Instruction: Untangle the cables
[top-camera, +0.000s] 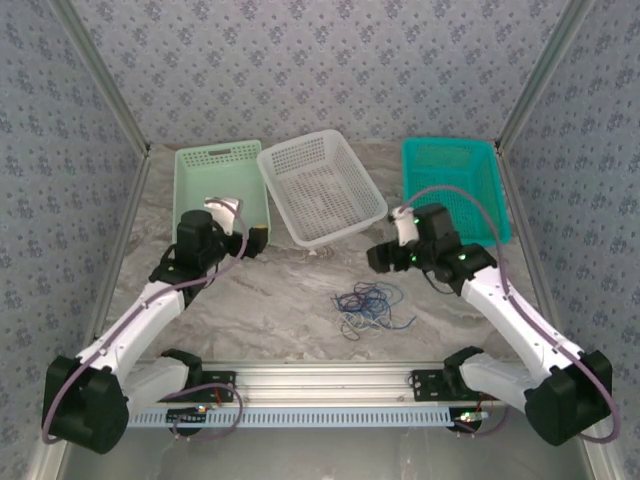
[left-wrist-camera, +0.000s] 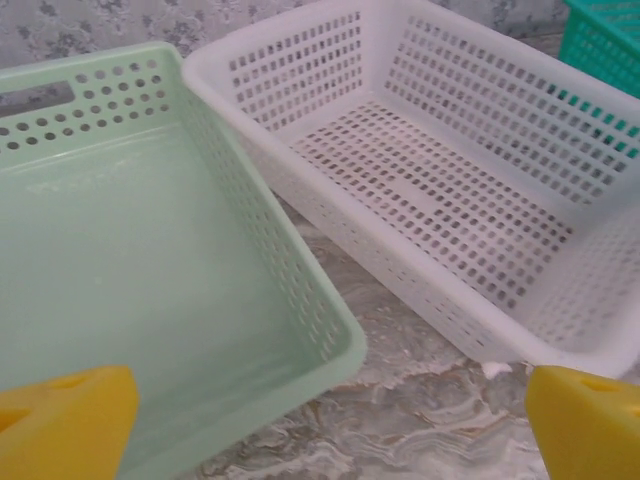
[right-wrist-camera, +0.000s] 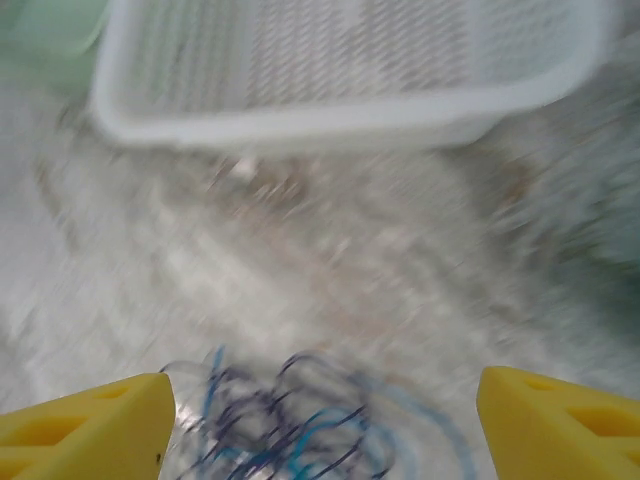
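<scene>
The cables (top-camera: 368, 306) lie in a small tangle of blue, dark and pale loops on the marble table, in front of the white basket. My right gripper (top-camera: 378, 258) hangs just up and to the right of them, open, with nothing between its yellow fingers (right-wrist-camera: 85, 430). In the blurred right wrist view the cables (right-wrist-camera: 300, 425) sit low between those fingers. My left gripper (top-camera: 250, 240) is open and empty at the near right corner of the green basket, far left of the tangle; its yellow fingertips (left-wrist-camera: 60, 425) frame that corner and bare table.
Three baskets stand along the back: a pale green basket (top-camera: 195, 165), a white basket (top-camera: 275, 160) set at an angle, and a teal basket (top-camera: 495, 200). Metal frame posts rise at both sides. A rail (top-camera: 320, 385) runs along the near edge.
</scene>
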